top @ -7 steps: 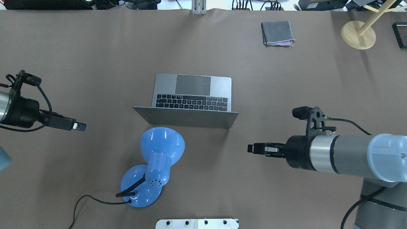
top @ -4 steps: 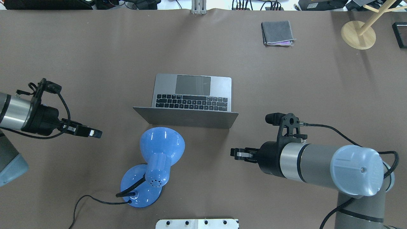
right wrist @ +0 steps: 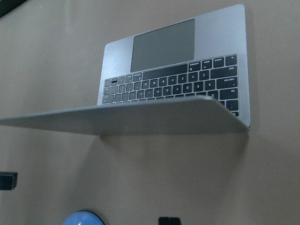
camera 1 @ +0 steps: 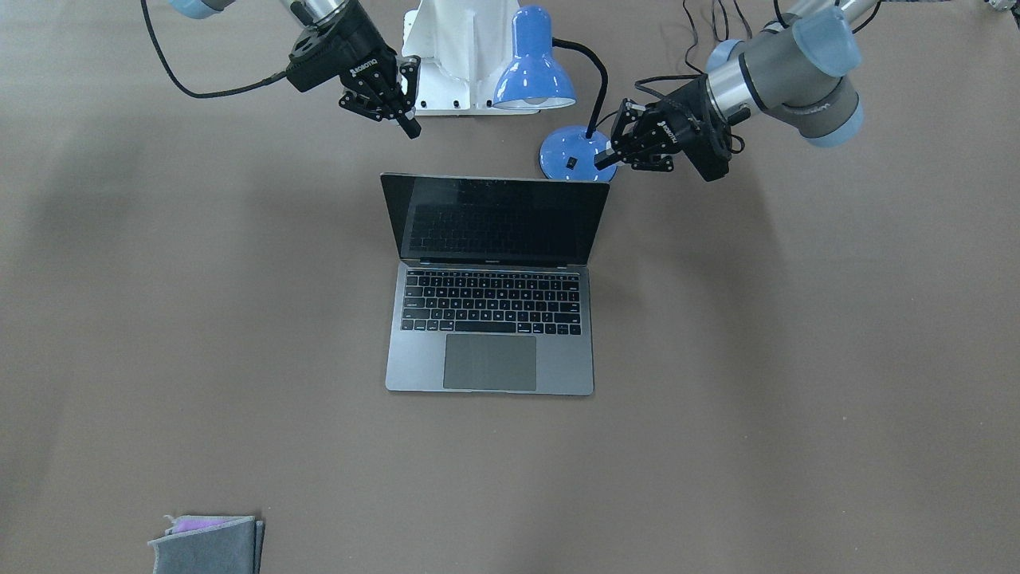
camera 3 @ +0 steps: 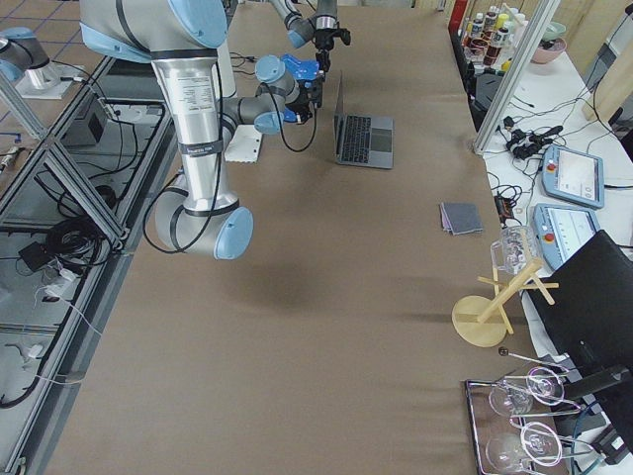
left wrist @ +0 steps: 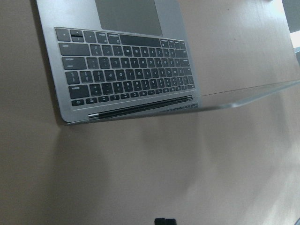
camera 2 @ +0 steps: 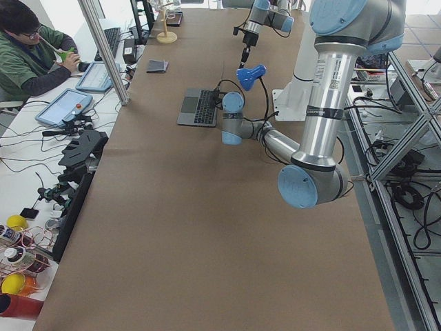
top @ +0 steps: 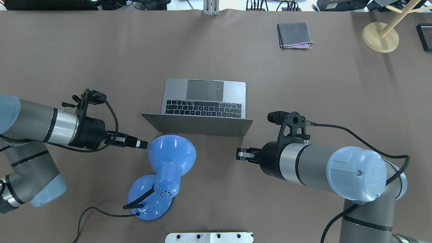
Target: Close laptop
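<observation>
The space-grey laptop (top: 204, 98) stands open in the middle of the table, its lid (top: 197, 126) tilted back toward me; the dark screen (camera 1: 498, 219) shows in the front-facing view. My left gripper (top: 143, 144) is shut and empty, hovering behind the lid's left corner, close to the blue lamp shade; it also shows in the front-facing view (camera 1: 610, 155). My right gripper (top: 240, 155) is shut and empty, behind and below the lid's right corner; it also shows in the front-facing view (camera 1: 410, 127). Both wrist views look down on the laptop's keyboard (left wrist: 124, 70) and lid (right wrist: 140, 119).
A blue desk lamp (top: 172, 153) with its base (top: 148, 199) and black cable stands just behind the lid, between the grippers. A folded grey cloth (top: 294, 34) and a wooden stand (top: 380, 36) sit at the far right. My white base plate (top: 209, 237) is at the near edge.
Both arms have moved inward toward the laptop's lid, the left one rightward up to the lamp shade, the right one leftward. The laptop has not moved.
</observation>
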Robot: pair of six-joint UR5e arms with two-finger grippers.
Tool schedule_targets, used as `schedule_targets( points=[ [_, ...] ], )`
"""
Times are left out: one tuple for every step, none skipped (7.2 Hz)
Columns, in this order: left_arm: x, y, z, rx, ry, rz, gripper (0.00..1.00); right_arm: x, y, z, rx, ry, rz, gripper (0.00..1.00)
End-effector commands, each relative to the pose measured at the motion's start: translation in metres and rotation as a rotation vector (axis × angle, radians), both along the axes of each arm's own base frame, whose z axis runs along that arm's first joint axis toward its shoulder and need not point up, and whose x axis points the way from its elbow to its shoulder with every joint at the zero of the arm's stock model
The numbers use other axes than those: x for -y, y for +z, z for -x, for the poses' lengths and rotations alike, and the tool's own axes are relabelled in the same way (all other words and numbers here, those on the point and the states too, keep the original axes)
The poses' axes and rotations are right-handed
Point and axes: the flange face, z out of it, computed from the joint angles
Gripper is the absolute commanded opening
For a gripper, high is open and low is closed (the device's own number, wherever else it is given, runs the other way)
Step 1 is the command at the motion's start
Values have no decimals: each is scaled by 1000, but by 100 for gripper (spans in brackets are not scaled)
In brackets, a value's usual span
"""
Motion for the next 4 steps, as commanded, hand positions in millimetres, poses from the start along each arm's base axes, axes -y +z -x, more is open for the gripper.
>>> schedule_targets(
  points=[
    [3, -8, -3, -11, -7, 9, 0, 18, 4, -8, -21, 35, 1, 0],
    [5, -9, -1, -11, -14, 9, 0, 24, 2, 0, -24, 41, 0, 0],
    [10, -9, 4, -11, -26, 9, 0, 27, 0, 8, -24, 41, 1, 0],
    [16, -9, 10, -11, -43, 9, 0, 28, 0, 7, -25, 44, 1, 0]
  ],
)
